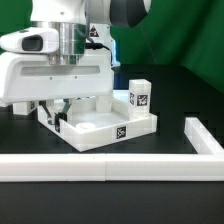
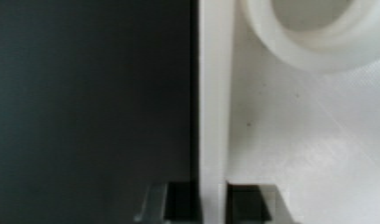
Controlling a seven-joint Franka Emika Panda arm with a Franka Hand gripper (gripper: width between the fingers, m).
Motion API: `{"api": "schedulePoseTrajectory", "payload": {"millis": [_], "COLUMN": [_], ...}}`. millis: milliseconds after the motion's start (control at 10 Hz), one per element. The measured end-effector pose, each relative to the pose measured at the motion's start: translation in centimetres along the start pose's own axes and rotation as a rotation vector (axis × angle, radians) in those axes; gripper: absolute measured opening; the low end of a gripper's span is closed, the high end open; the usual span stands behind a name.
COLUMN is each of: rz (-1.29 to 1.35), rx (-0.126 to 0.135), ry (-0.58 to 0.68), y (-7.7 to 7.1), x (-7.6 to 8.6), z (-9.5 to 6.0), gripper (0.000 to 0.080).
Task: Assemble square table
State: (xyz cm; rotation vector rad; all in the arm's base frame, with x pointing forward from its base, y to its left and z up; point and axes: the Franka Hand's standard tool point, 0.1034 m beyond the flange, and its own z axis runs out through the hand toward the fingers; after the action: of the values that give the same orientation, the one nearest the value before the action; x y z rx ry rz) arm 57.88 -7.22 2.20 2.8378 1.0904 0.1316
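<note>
The white square table top (image 1: pixel 105 128) lies on the dark table, rim up, with a tag on its front wall. My gripper (image 1: pixel 56 110) reaches down onto its side at the exterior view's left. In the wrist view the top's raised rim (image 2: pixel 213 100) runs straight between my two dark fingers (image 2: pixel 178 203), which sit against both of its sides; my gripper (image 2: pixel 215 205) is shut on it. A round corner socket (image 2: pixel 320 35) shows inside the top. One short white tagged leg (image 1: pixel 139 96) stands upright at the top's far right corner.
The long white fence (image 1: pixel 100 168) runs along the front and turns back at the exterior view's right (image 1: pixel 203 138). A tagged white part (image 1: pixel 96 38) shows partly behind the arm. A green wall stands at the back.
</note>
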Motion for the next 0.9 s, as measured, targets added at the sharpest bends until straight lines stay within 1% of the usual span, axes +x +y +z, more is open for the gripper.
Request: {"api": "schedulePoseTrajectory", "payload": {"millis": [100,200,300,600,700,800,900], "rz": [-0.077,-0.166,-0.201,-0.352,-0.421,-0.543,-0.598], "rx": [-0.016,-0.027,-0.039,-0.048,-0.056,-0.074,-0.081], "ry": [0.019,0.024,0.024,0.010,0.007,0.012,0.022], "y": [0.0,-0.4,-0.7,-0.2,-0.3,-0.8,-1.4], "x": [2.6,4.1,4.5,4.1,4.3,5.4,7.1], "z": [0.3,0.3,0.3,0.3,0.2,0.2,0.3], "gripper": [0.0058,0.0061,0.0062,0.0064,0.0064,0.0064,0.0064]}}
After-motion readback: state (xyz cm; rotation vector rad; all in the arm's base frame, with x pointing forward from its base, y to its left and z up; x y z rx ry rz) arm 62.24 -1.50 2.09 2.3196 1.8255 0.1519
